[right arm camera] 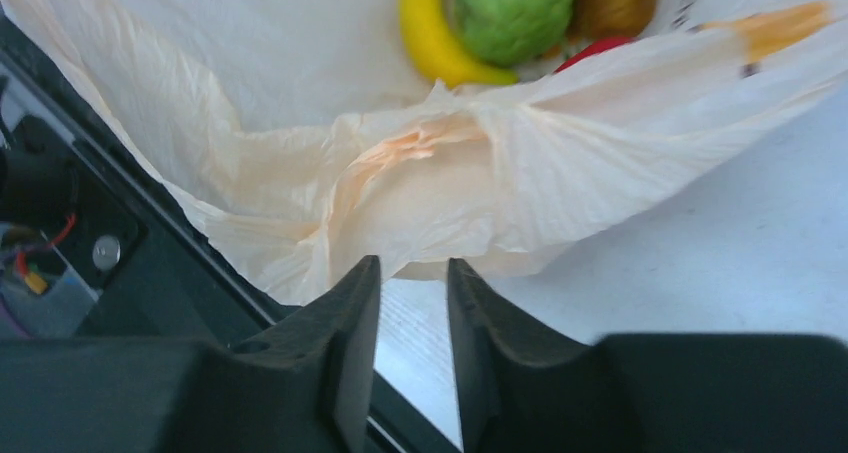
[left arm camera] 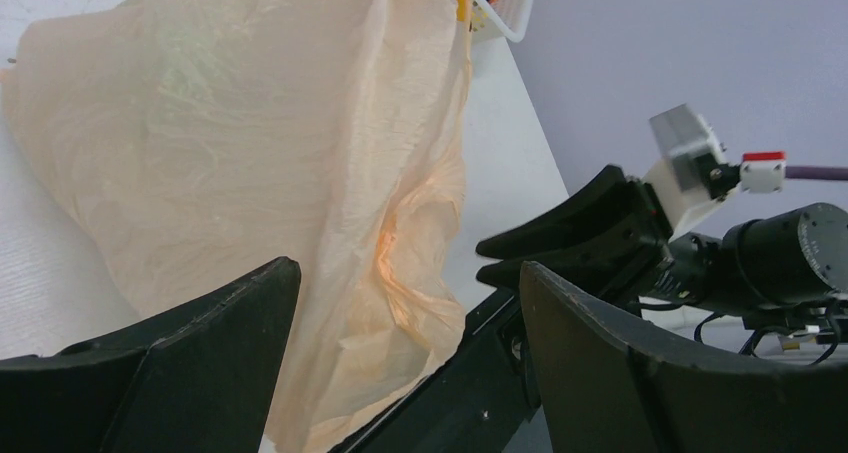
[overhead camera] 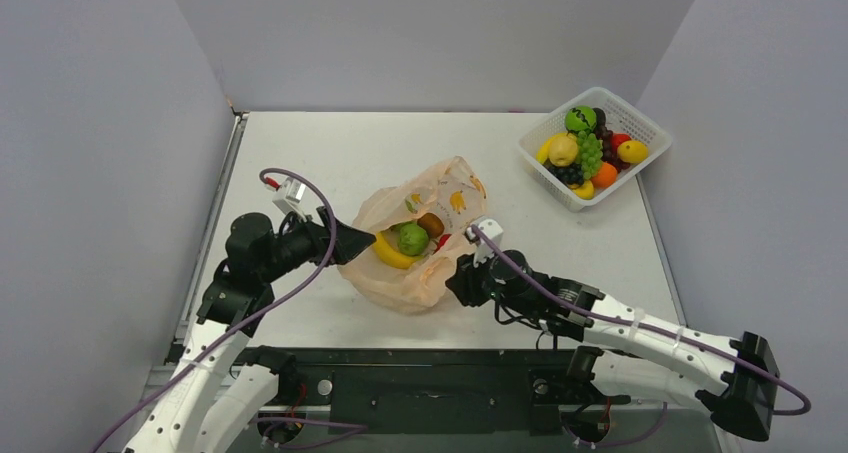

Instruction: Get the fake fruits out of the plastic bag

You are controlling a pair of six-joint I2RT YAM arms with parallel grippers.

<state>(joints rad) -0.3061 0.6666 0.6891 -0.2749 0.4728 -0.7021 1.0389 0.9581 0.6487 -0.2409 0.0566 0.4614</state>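
Plastic bag (overhead camera: pixel 400 283) lies mid-table (overhead camera: pixel 330 153), mouth open upward, with banana (overhead camera: pixel 388 254), green fruit (overhead camera: pixel 413 238) and brown fruit (overhead camera: pixel 431 224) inside. Left gripper (overhead camera: pixel 362 241) sits at the bag's left edge, jaws spread wide, holding nothing. Right gripper (right arm camera: pixel 413 265) is at the bag's near-right hem, fingers almost together; whether they pinch plastic cannot be told.
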